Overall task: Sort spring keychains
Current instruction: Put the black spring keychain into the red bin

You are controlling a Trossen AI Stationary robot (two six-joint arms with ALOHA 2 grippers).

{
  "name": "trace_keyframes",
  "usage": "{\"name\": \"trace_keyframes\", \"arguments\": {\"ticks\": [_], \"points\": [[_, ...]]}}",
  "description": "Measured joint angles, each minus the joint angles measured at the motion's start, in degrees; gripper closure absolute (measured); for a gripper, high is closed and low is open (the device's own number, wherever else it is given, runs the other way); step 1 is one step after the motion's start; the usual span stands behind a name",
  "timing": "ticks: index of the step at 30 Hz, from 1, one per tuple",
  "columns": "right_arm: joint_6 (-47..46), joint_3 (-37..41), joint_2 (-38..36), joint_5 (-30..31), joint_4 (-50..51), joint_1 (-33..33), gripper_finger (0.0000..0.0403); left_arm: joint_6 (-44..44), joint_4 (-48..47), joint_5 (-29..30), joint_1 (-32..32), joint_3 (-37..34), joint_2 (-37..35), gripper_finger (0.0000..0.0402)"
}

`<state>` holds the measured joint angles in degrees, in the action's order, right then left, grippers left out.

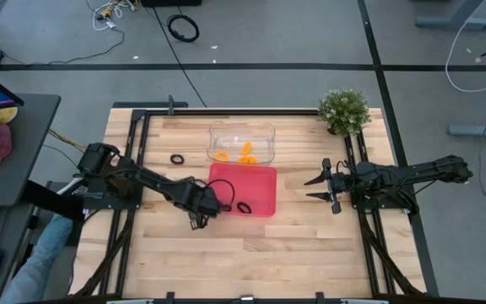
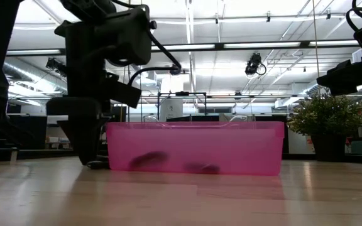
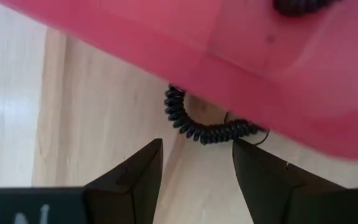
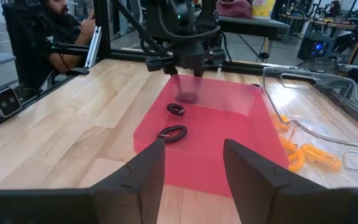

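A black spring keychain [image 3: 204, 129] lies on the wood against the outer wall of the pink tray [image 3: 241, 68]; part of its loop is hidden by that wall. My left gripper [image 3: 197, 168] points down over it, open, one finger on either side and clear of it. Two more black spring keychains [image 4: 176, 110] [image 4: 171, 132] lie inside the pink tray [image 1: 256, 177]. Another black one [image 1: 176, 159] rests on the table farther back. Orange spring keychains [image 1: 245, 154] sit in the clear container [image 1: 264, 131]. My right gripper [image 1: 321, 186] waits open at the table's right side.
A potted plant [image 1: 344, 110] stands at the far right corner. The clear container sits just behind the pink tray. In the right wrist view a person [image 4: 61, 31] sits beyond the table's left side. Bare wood [image 1: 251, 253] stretches along the near half.
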<state>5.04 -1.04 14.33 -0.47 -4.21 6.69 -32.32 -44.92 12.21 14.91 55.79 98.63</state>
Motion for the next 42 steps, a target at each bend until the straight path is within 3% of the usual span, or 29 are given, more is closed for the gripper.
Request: {"name": "trace_keyframes", "arguments": {"ticks": [17, 30, 42], "points": [[-0.01, 0.00, 0.00, 0.00, 0.00, -0.01, 0.0237, 0.42, -1.29, -1.46, 0.07, 2.13, 0.00, 0.0205], [-0.01, 0.00, 0.00, -0.02, 0.00, 0.00, 0.0237, 0.37, -2.08, 8.61, 2.72, 4.87, -0.04, 0.0205], [0.00, 0.00, 0.00, -0.02, 0.02, 0.01, 0.0237, 0.41, -0.88, 7.08, -0.56, 0.88, -0.04, 0.0205]]}}
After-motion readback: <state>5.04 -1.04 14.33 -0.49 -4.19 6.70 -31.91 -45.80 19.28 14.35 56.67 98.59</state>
